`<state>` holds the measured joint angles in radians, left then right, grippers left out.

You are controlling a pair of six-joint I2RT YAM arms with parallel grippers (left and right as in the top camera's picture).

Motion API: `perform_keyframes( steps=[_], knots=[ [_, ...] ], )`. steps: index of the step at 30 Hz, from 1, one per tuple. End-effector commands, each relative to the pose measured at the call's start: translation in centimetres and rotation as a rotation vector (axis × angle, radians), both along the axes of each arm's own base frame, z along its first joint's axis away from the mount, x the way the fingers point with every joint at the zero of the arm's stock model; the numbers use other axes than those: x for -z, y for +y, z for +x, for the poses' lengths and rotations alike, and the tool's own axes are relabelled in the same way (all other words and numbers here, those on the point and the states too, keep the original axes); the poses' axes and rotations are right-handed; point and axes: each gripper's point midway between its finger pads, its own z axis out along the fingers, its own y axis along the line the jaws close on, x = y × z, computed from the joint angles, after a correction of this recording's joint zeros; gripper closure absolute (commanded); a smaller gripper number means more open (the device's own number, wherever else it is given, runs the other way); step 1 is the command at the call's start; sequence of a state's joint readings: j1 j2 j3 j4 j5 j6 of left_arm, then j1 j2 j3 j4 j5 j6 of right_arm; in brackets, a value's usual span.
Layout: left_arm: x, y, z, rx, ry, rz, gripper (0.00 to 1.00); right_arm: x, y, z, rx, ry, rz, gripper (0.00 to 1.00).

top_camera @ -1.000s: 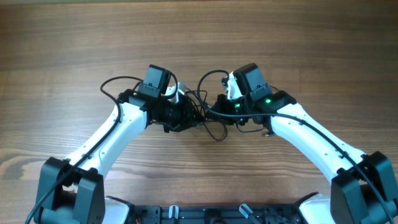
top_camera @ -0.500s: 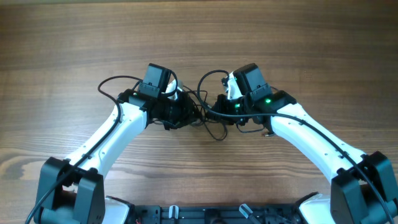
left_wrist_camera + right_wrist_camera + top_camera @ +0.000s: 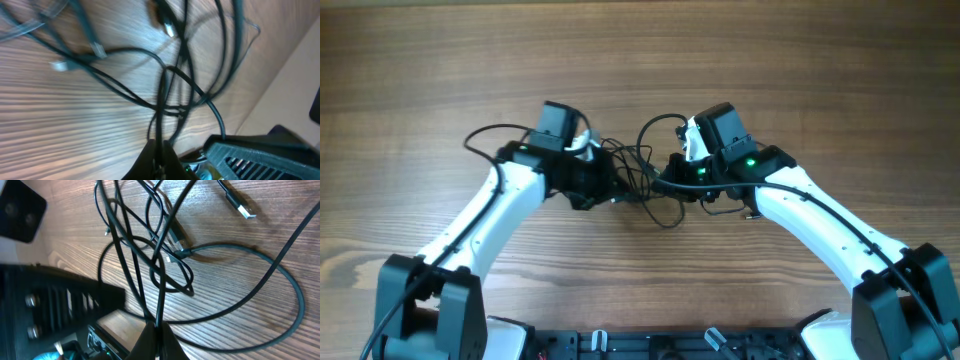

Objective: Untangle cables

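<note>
Cables: thin black cords [image 3: 645, 190] in a loose knot of loops, held up above the desk [image 3: 640, 60] right between the two arms.
Handling: light and floppy by the look of them, with no stiffness to hold a shape. A pull on one strand likely drags its neighbours, and the smooth jacket could slide through a weak pinch.
Where to hold: on a bare run of cord just outside a crossing, not on the crossing itself. The plugs are the bulkiest parts, so they are the likeliest to catch in a loop.
Left claw: clenched [image 3: 156, 152], and its wrist view shows strands running straight down into the tips, so it grips the cables low in the tangle.
Right claw: clenched too [image 3: 157, 330], with one cord pinched at the tips and rising up the frame from there into the loops.
Cables against claws: the knot sits between the two claws, touching both. Several strands cross just beyond the left tips, and the overlapping loops fan out past the right tips.
Plugs: one silvery-tipped plug [image 3: 240, 207] lies free on the wood, well apart from the right claw. Another shows at the top of the left wrist view, blurred.
Judgement: both ends held, a gentle spread looks the safest test.
</note>
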<state>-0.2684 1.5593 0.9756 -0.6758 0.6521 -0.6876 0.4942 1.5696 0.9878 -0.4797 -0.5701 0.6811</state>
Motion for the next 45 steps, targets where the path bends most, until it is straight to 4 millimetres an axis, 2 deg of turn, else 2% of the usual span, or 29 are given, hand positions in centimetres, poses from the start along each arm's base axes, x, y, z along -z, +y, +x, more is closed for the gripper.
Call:
perform_keyframes(
  steps=[1,2,4,7,12,16,19,23,26,28,30,32,34,38,42,45],
  knots=[
    [-0.3,4.0,1.5,-0.052,-0.044,0.022,0.96,1.5,-2.3,0.9,0.052,-0.042,-0.143,0.96],
    [-0.6,5.0,1.7,-0.085,-0.032,-0.004,0.96,2.5,-4.0,1.1,0.096,-0.049,-0.246,0.96],
    [-0.9,5.5,1.9,-0.092,-0.035,-0.037,0.96,3.1,-5.2,1.1,0.105,-0.059,-0.315,0.96],
    [-0.9,5.4,1.7,-0.091,-0.028,-0.039,0.96,3.1,-5.5,1.3,0.062,-0.098,-0.34,0.96],
    [-1.4,5.2,1.7,-0.09,-0.025,-0.079,0.96,3.4,-6.8,2.1,0.101,-0.134,-0.419,0.96],
    [-2.5,6.4,2.5,-0.126,-0.044,-0.159,0.96,3.7,-8.1,2.2,0.124,-0.143,-0.487,0.96],
    [-3.5,9.2,3.6,-0.222,-0.058,-0.231,0.96,4.1,-8.9,1.8,0.126,-0.126,-0.528,0.96],
    [-4.7,13.7,4.8,-0.364,-0.094,-0.313,0.96,4.1,-8.9,1.5,0.122,-0.115,-0.529,0.96],
    [-5.0,14.4,4.3,-0.394,-0.07,-0.345,0.96,4.1,-8.9,1.5,0.122,-0.115,-0.529,0.96],
    [-4.9,13.4,3.6,-0.329,-0.082,-0.336,0.92,4.1,-8.9,1.5,0.123,-0.115,-0.528,0.96],
    [-4.7,11.6,2.6,-0.237,-0.083,-0.327,0.51,4.1,-8.8,1.5,0.123,-0.113,-0.524,0.96],
    [-4.4,9.6,1.8,-0.156,-0.078,-0.31,0.35,4.1,-8.7,1.4,0.119,-0.108,-0.514,0.96],
    [-3.5,7.2,0.9,-0.062,-0.064,-0.25,0.31,4.0,-8.1,1.2,0.106,-0.095,-0.483,0.96],
    [-2.9,2.5,-0.7,0.108,-0.072,-0.199,0.31,2.6,-4.2,0.8,0.034,-0.079,-0.267,0.96],
    [-2.7,-0.5,-1.4,0.148,-0.052,-0.179,0.3,0.4,-0.9,1.0,-0.029,-0.101,-0.069,0.96],
    [-2.8,-1.8,-1.7,0.161,-0.047,-0.183,0.31,-0.3,-0.1,1.1,-0.029,-0.097,-0.016,0.96]
  ],
)
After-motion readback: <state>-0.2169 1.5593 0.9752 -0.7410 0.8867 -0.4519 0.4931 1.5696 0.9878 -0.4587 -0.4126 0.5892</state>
